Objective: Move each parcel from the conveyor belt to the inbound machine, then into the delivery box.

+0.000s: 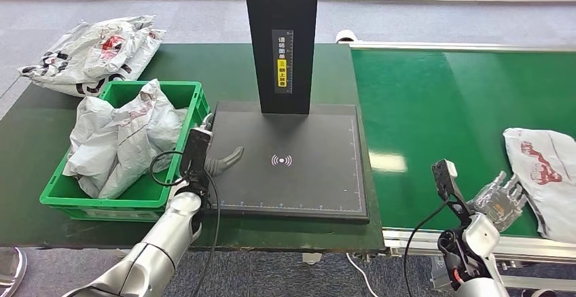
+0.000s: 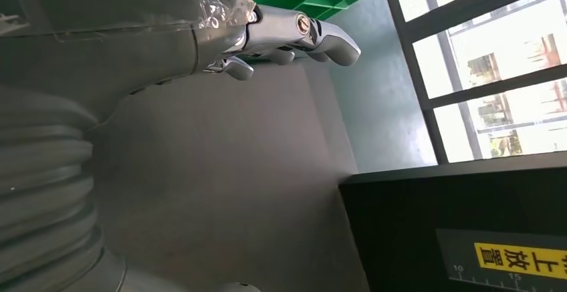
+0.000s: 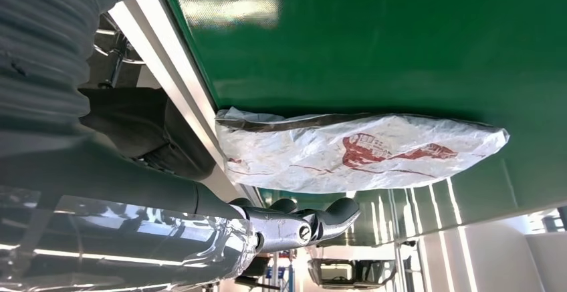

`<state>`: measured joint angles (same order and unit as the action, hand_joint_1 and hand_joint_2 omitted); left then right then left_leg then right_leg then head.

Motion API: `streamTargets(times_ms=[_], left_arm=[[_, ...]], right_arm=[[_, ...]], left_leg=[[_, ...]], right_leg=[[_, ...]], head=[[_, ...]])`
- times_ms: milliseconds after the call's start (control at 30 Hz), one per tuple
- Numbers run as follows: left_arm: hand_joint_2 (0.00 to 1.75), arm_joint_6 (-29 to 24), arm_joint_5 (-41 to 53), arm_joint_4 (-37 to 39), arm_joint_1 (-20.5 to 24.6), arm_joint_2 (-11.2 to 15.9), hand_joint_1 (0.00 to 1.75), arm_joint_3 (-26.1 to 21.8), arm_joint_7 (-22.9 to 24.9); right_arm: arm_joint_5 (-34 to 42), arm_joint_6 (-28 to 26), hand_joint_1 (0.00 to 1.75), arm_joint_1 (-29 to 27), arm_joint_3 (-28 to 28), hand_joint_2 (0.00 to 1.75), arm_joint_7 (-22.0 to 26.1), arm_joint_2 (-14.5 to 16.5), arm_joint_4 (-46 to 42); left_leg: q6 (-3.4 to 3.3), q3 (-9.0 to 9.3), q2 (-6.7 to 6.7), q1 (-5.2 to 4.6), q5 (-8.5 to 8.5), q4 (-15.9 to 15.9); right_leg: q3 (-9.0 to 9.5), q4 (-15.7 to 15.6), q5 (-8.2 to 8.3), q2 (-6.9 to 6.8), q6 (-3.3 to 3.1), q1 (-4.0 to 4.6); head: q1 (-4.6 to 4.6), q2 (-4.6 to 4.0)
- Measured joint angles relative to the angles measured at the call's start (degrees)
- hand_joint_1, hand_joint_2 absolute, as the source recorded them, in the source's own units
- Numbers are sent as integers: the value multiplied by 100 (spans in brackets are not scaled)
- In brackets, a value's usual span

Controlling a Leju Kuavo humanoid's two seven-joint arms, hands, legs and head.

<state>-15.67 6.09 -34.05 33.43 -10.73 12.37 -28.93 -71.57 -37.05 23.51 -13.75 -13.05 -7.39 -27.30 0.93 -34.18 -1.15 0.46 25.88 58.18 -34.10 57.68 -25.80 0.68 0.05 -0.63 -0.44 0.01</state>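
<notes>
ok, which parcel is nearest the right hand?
The lone white parcel on the conveyor belt, just beside the right hand; the others are in the green crate or behind it.

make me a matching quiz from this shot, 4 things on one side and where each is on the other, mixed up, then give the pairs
Things
1. parcel with red print
2. green crate
3. left hand
4. right hand

Places
A. at the left edge of the black inbound machine plate
B. on the conveyor belt at the far right
C. over the belt's near edge, beside the parcel, holding nothing
D. on the dark green table, left of the machine, full of white bags

Pairs: 1-B, 2-D, 3-A, 4-C
</notes>
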Motion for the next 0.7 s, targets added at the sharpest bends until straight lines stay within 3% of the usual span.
streamTargets(times_ms=[700], left_arm=[[175,91,4,174,91,-33,0,0,-92]], right_arm=[[-54,122,0,-119,-22,175,-45,-39,-60]], left_leg=[[0,0,1,0,0,0]], right_leg=[[0,0,0,0,1,0]], head=[[0,0]])
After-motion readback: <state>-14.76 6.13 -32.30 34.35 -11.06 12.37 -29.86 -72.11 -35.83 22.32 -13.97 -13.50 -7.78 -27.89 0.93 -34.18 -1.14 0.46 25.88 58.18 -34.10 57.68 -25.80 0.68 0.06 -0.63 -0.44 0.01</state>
